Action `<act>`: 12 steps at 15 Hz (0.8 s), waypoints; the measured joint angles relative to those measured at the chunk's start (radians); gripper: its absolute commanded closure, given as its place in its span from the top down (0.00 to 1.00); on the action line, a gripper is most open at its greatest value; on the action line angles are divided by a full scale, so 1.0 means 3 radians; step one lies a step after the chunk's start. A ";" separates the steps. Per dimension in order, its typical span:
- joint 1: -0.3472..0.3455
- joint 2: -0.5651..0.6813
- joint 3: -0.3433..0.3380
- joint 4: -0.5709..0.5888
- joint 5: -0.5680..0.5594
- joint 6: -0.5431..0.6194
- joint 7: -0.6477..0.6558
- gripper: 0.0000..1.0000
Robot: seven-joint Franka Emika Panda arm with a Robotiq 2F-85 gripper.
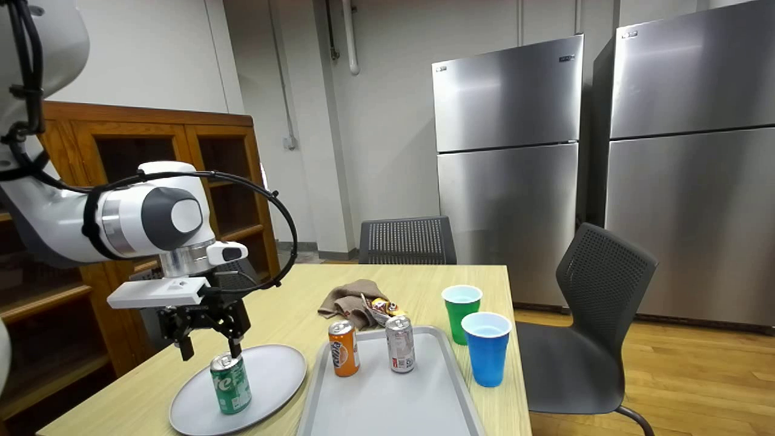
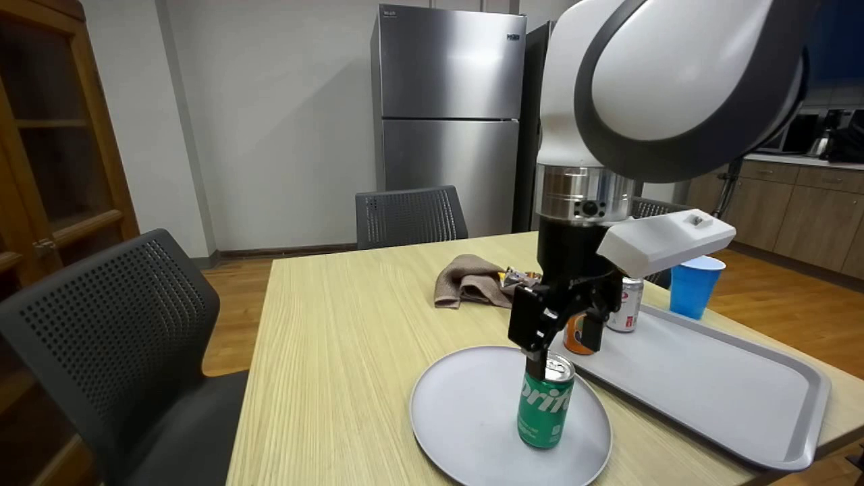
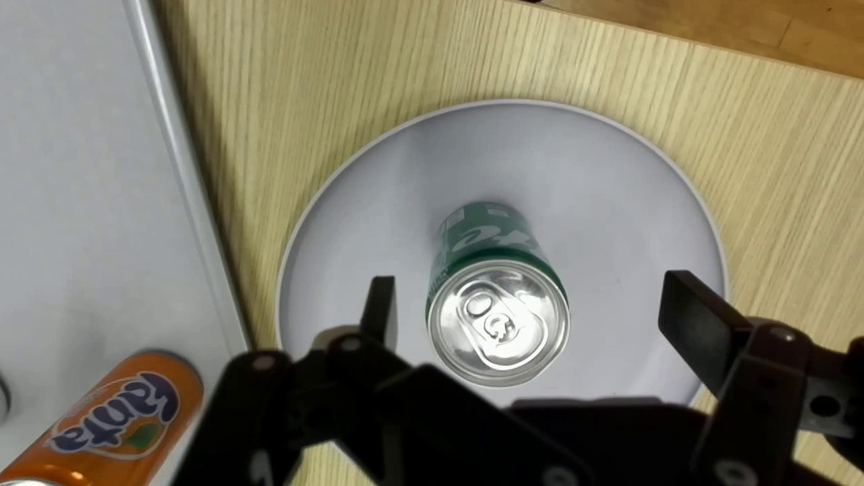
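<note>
Hovering above a green cylindrical metal soda can (image 2: 544, 415), the black two-fingered gripper (image 3: 529, 297) has its jaws spread wide and holds nothing; in the wrist view the can's silver lid (image 3: 499, 324) shows between them, with a gap on each side. The can stands upright on a round pale-grey plate (image 2: 466, 405) at the near left of a light wood-grained counter (image 2: 324, 378). Right of the plate, in both exterior views, lies a rectangular, raised-rim grey tray (image 1: 393, 406). Standing upright in its far left part are an orange metal can (image 1: 344, 350) and, a little to the right, a silver metal can (image 1: 400, 345). In an exterior view, a blue plastic cup (image 1: 487, 354) stands just right of the tray, with a green plastic cup (image 1: 460, 315) just beyond it; both have pale insides, and their contents cannot be told. Beyond the tray lies a rumpled brown cloth (image 1: 348, 303), a small shiny packet (image 1: 382, 307) at its right side.
</note>
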 measured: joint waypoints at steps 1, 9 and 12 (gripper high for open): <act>0.0000 0.0031 0.0004 0.0000 0.0000 0.0040 0.0000 1.00; 0.0000 0.0263 0.0006 0.0004 -0.0026 0.0347 0.0037 1.00; 0.0000 0.0327 0.0003 0.0011 -0.0067 0.0419 0.0070 1.00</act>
